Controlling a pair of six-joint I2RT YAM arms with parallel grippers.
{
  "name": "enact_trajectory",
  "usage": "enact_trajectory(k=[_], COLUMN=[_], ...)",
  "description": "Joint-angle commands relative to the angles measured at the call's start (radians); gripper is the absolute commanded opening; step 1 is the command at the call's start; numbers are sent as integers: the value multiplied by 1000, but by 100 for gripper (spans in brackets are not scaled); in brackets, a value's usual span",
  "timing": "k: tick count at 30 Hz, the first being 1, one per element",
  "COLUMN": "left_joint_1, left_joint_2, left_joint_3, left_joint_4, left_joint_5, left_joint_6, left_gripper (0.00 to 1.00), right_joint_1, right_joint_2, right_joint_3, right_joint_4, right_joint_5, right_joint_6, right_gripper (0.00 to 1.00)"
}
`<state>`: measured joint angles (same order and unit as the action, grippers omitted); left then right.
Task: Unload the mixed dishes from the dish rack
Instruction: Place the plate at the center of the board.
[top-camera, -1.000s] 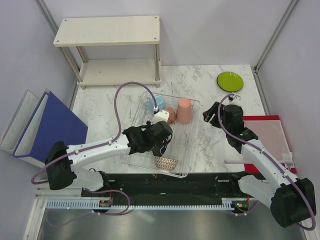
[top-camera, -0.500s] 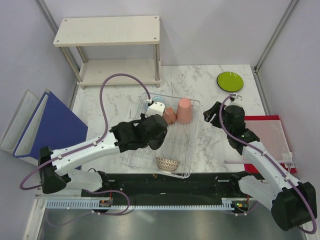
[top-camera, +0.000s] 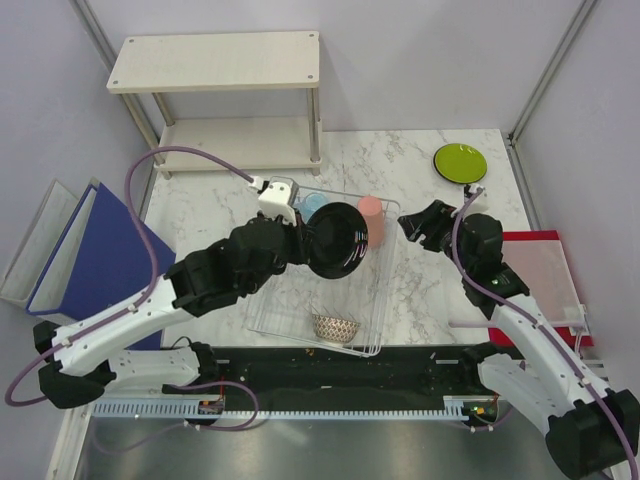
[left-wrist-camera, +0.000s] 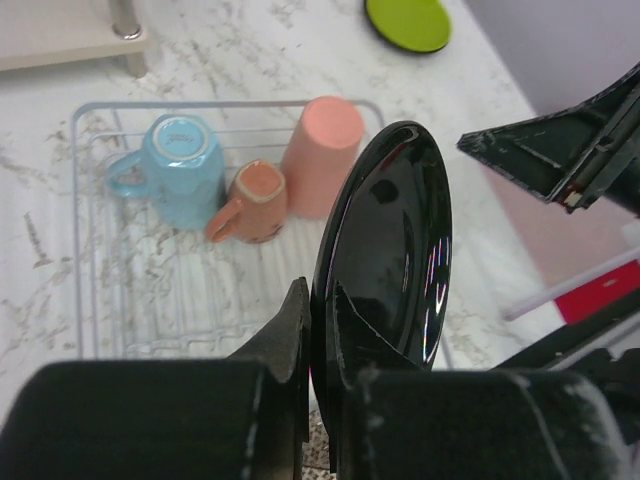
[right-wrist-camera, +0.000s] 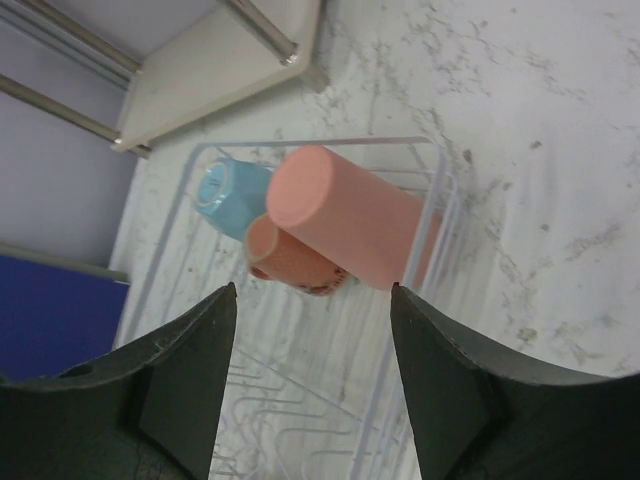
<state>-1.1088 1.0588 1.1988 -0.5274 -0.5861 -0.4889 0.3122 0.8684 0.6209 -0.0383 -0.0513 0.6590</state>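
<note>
My left gripper (top-camera: 312, 243) is shut on the rim of a black plate (top-camera: 337, 242) and holds it on edge above the wire dish rack (top-camera: 378, 322). In the left wrist view the plate (left-wrist-camera: 385, 250) stands between my fingers (left-wrist-camera: 290, 325). In the rack are a light blue cup (left-wrist-camera: 180, 170), a small salmon mug (left-wrist-camera: 255, 200), a tall salmon pink cup (left-wrist-camera: 320, 155) and a net-patterned beige bowl (top-camera: 332, 325). My right gripper (top-camera: 420, 225) is open and empty by the rack's right edge, facing the cups (right-wrist-camera: 350, 220). A lime green plate (top-camera: 460, 162) lies at the far right. No red-brown plate shows.
A two-tier beige wooden shelf (top-camera: 215, 60) stands at the back left. A blue binder (top-camera: 110, 250) leans at the left edge. A red mat with a clear sheet (top-camera: 535, 270) lies at the right, under my right arm.
My left gripper has lifted the black plate out of the rack and swung it up and back. My right gripper has risen slightly and stayed open.
</note>
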Motion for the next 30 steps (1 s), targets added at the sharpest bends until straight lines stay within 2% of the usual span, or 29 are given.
enact_trajectory(k=[1,2,5,10,16,22,26,30], left_joint_1=[79,101,187,242,288,303,310,313], left_joint_2=[-51,-57,-65,-45,-17,10,35,56], left_joint_3=[-47,-56,-90,-114,-136,-120,-113,-107], left_joint_4=[197,228,273,329,421,449,457,471], left_joint_5=[193,268,376,492,620,673,697,710], left_joint_6=[-43,-68,-102,-134,-163,-172,-175,-181], left_gripper=[2,2,2,2,2,2,2,2], right_joint_1=[2,2,-1,-2,-1,1,1,8], right_joint_2=[-69,-78,-117,-132,-69,-45,-31,33], right_joint_3=[11,16,20,37,10,-21,-23,-16], right_joint_4=[121,123,156,187,328,506,535,557], right_joint_5=[-113,-114,-136,-196,-372,-467,-501,-597], right_joint_6=[76,86,128,169,235,289,297,306], right_gripper=[71,71,72,72,72,72,71,70])
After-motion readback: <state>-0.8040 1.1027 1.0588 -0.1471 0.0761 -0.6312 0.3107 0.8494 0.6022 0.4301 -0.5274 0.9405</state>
